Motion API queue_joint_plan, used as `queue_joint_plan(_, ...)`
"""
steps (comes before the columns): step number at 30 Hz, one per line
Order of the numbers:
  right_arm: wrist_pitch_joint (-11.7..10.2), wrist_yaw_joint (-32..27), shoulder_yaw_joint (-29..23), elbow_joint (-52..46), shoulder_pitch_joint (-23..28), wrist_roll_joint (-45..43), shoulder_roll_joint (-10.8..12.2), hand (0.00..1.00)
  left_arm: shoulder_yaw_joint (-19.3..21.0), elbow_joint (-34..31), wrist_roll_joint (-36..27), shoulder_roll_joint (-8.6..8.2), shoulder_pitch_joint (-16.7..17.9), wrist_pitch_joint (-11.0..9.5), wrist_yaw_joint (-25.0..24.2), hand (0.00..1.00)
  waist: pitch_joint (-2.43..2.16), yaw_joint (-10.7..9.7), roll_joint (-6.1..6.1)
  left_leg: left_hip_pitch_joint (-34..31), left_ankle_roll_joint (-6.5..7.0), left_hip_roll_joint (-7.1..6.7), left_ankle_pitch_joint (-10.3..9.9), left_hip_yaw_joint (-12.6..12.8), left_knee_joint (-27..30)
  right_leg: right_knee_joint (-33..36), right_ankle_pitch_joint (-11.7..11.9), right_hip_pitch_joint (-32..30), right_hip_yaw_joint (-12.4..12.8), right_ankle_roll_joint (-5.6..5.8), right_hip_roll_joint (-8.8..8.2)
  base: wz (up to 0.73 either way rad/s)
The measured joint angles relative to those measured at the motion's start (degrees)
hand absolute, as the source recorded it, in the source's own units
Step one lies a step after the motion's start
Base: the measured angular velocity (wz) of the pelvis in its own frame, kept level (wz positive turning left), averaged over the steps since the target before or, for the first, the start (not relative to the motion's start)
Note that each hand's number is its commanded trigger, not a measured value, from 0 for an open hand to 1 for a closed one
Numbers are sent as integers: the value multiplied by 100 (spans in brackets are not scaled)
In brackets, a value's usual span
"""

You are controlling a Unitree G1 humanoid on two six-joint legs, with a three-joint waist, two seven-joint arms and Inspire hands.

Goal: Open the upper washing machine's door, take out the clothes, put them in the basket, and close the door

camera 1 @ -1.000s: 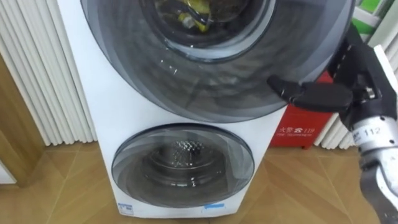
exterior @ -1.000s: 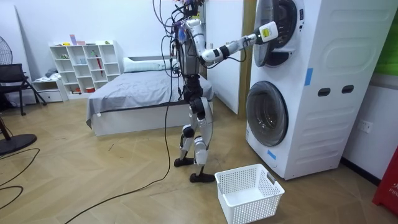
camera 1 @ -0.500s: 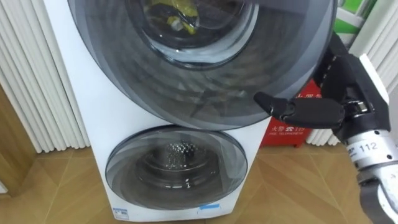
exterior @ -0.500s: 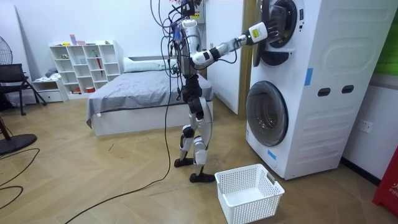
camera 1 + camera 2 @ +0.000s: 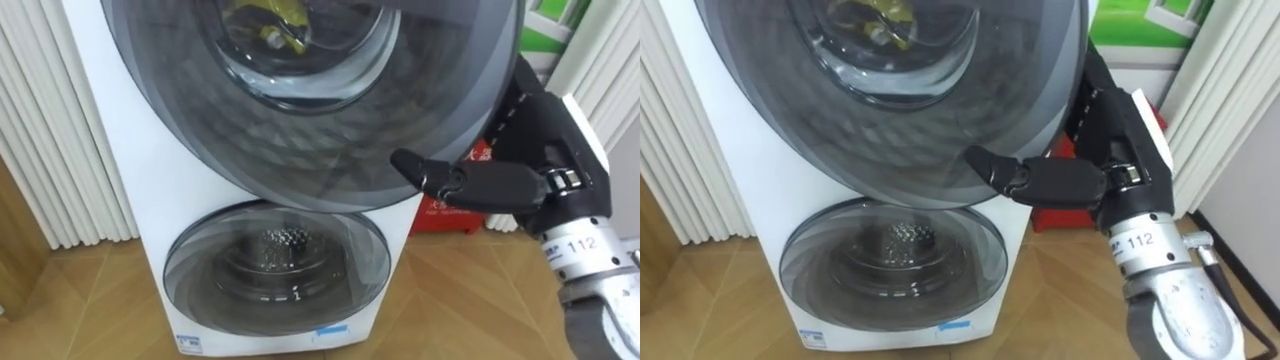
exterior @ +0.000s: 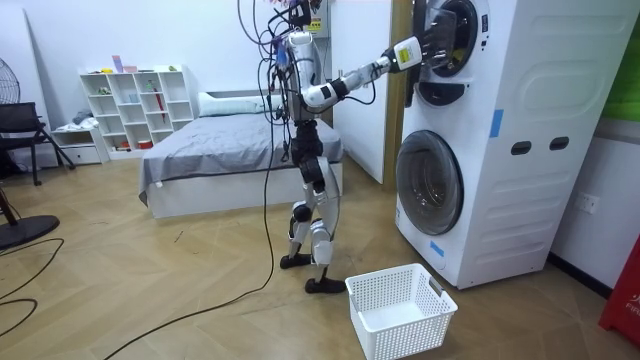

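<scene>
Presently: robot stands facing the stacked washer (image 6: 520, 120), right hand (image 5: 535, 150) raised to the right rim of the top door (image 5: 300, 130), mid-right in the eye views. Thumb lies flat across the door's front. How the rest of the hand meets the rim is not clear, so I cannot tell whether it has a real grip or merely rests there. Clothes (image 5: 275, 18), a yellow bundle, sit behind the door glass at the top edge of the frame, not yet out. Room view suggests the door stands a little ajar, top centre-right; not certain. Risks, as I judge them: the door face is smooth and curved, so a thumb-only hold could slide off and let the door swing shut. Pulled too fast, the door could strike the forearm, since the robot stands close. Reaching in will need the door wide, otherwise the arm jams between door and opening. Basket (image 6: 400, 310) is on the floor at lower centre of the room view, near the feet and not under the top door. A dropped garment may miss it, and a forward step may kick it. Also noted: lower door (image 5: 275, 265) closed, drum looks empty; red box (image 5: 450, 208) behind the washer, right of centre; ribbed panel (image 5: 50, 140) at left; bed (image 6: 220, 150) well apart, left of centre. Only the top door stands between hand and clothes.
</scene>
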Motion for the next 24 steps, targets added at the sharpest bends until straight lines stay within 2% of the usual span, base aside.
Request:
queue_joint_plan(5, -4, 128, 112, -283, 0, -82, -4, 0, -30, 55, 8, 18, -102, -62, -13, 0, 3, -16, 12, -47, -11, 25, 7, 75, 48, -5, 33, -95, 23, -49, 30, -15)
queue_joint_plan(12, -48, 480, 160, -403, 0, -97, -9, 0, -30, 37, 9, 27, -268, -137, -119, 0, 2, -13, 64, -25, -10, 27, 6, 215, 97, -11, 42, -112, 161, -63, 65, -12)
queue_joint_plan(18, -100, 652, 322, -515, -69, -124, 24, 0, -99, 36, 13, 43, -336, -138, -177, 0, -19, -3, 142, -15, -10, 30, 7, 205, 106, -10, 51, -113, 181, -74, 74, -1)
queue_joint_plan(24, -115, 1041, 381, -530, -218, -266, 71, 0, -98, 30, 10, 79, -425, -180, -371, 0, -25, -7, 148, -23, -13, 30, 10, 112, 107, -1, 58, -103, 139, -81, 63, 4)
